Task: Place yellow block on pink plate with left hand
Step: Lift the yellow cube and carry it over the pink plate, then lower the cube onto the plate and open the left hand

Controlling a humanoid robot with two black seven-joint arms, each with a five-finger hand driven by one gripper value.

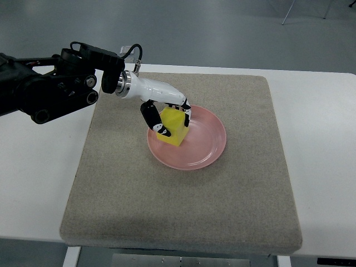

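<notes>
A yellow block sits at the left inner side of the pink plate, which lies on the grey mat. My left hand reaches in from the left on a black arm, its white and black fingers curled around the block from above, thumb on the near left side and other fingers on the far right side. The block's lower edge seems to touch the plate. The right arm is out of the picture.
The grey felt mat covers most of the white table. The black forearm and wrist joint hang over the mat's far left corner. A grey floor lies beyond the table's far edge.
</notes>
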